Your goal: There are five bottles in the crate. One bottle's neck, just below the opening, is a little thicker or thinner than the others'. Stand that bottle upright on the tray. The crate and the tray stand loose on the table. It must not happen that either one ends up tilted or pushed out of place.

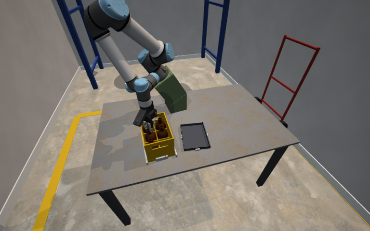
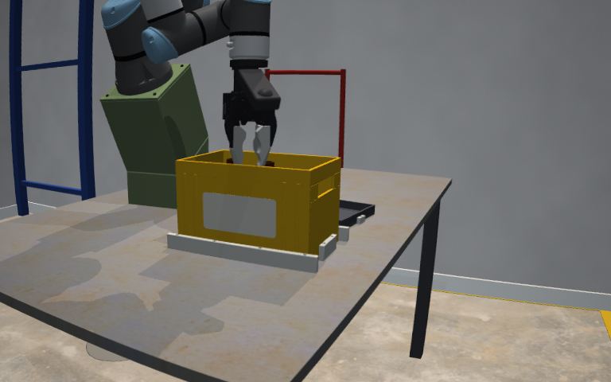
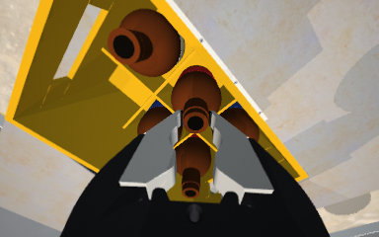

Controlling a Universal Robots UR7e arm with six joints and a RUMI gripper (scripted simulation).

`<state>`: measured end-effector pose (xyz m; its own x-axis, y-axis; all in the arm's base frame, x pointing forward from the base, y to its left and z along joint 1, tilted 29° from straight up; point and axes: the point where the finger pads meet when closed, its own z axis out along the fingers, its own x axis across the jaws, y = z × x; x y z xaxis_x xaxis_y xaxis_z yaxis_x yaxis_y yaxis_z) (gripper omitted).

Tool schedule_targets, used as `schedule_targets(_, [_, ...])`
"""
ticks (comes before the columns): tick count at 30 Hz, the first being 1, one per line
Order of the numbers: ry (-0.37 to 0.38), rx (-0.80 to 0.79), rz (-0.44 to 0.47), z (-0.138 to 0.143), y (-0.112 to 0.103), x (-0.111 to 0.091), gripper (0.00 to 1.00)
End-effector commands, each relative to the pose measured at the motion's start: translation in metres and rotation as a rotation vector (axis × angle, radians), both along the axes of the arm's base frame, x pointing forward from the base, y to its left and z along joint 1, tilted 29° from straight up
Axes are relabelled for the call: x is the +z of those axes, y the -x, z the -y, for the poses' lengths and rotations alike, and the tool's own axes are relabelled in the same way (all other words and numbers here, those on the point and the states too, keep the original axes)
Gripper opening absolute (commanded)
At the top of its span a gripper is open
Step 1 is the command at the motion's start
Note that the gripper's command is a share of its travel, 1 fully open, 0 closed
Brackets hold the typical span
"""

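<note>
The yellow crate (image 1: 166, 151) (image 2: 293, 209) (image 3: 26, 64) holds five brown bottles. My gripper (image 1: 150, 130) (image 2: 249, 162) (image 3: 195, 112) reaches down inside the crate rim. Its fingertips are shut on the neck of the middle left bottle (image 1: 150, 136) (image 3: 195, 94), just below its opening. That bottle stands in its compartment. Another bottle (image 3: 158, 41) stands in the front left compartment, and one (image 1: 160, 125) (image 3: 193, 160) at the back right. The other two are partly hidden by the fingers in the wrist view. I cannot tell which neck differs. The black tray (image 1: 194, 136) (image 2: 358, 208) is empty.
Pale brackets line the crate's foot, such as the long bracket (image 2: 243, 251). Smaller brackets sit at the tray's sides. The green robot pedestal (image 1: 174, 94) (image 2: 150, 148) stands behind the crate. A red hand truck (image 1: 284, 84) stands beyond the table's right edge.
</note>
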<state>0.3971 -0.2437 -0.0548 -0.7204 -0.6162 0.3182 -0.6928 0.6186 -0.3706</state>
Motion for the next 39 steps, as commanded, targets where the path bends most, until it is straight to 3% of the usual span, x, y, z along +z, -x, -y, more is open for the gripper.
schedule_targets(1, [0.001, 0.000, 0.001, 0.0000, -0.0003, 0.0004, 0.00])
schedule_targets(36, [0.001, 0.000, 0.001, 0.0000, -0.0003, 0.0004, 0.00])
schedule_targets(37, [0.001, 0.000, 0.001, 0.0000, -0.0003, 0.0004, 0.38])
schedule_targets(39, [0.001, 0.000, 0.001, 0.0000, -0.0003, 0.0004, 0.38])
